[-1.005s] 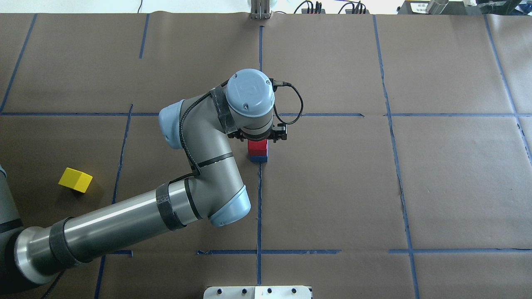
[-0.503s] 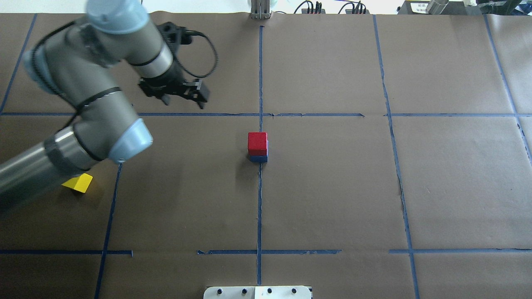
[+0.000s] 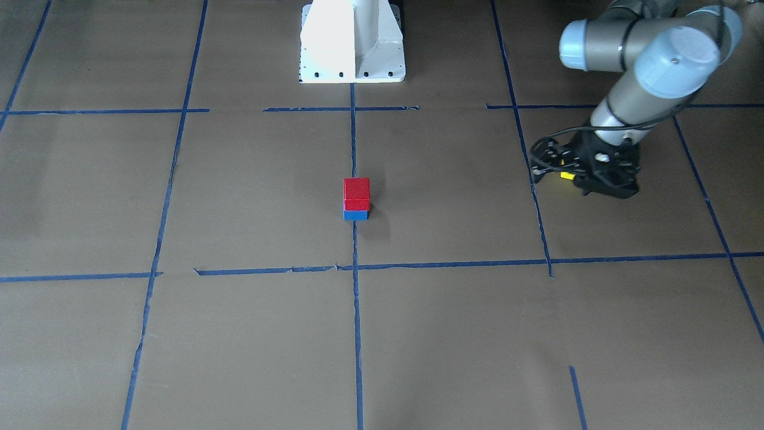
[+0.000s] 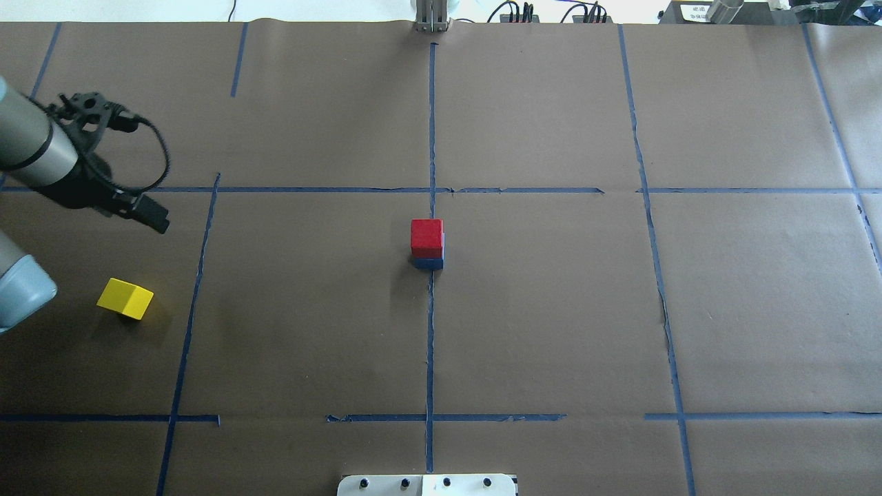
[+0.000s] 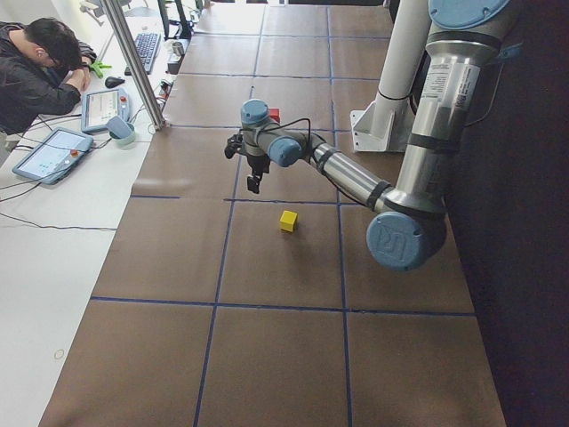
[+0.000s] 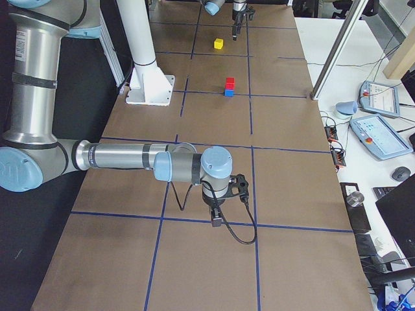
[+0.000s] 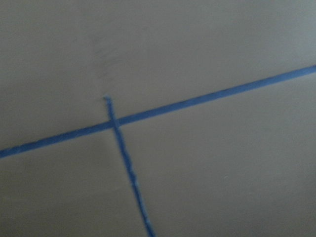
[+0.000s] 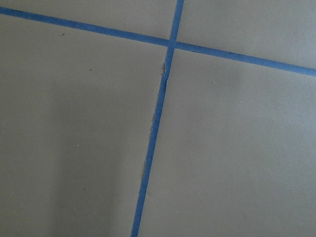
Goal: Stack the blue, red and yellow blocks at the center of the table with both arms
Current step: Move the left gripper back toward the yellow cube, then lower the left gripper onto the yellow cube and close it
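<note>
A red block [image 4: 427,236] sits on a blue block [image 4: 428,262] at the table's centre; the stack also shows in the front view [image 3: 356,194]. A yellow block [image 4: 125,298] lies alone at the left, apart from the stack. My left gripper [image 4: 141,212] hovers above the table just beyond the yellow block, open and empty; in the front view [image 3: 609,190] it hides most of that block. My right gripper [image 6: 216,219] shows only in the right side view, well above the table far from the blocks. I cannot tell if it is open or shut.
Brown paper with blue tape lines [image 4: 431,331] covers the table. The robot's white base [image 3: 352,42] stands at the near edge. An operator [image 5: 40,76] sits at a desk beside the far edge. Both wrist views show only paper and tape.
My left gripper has let go of the red block on the blue one and swung far to the left, ending beyond the yellow block. The stack has not moved.
</note>
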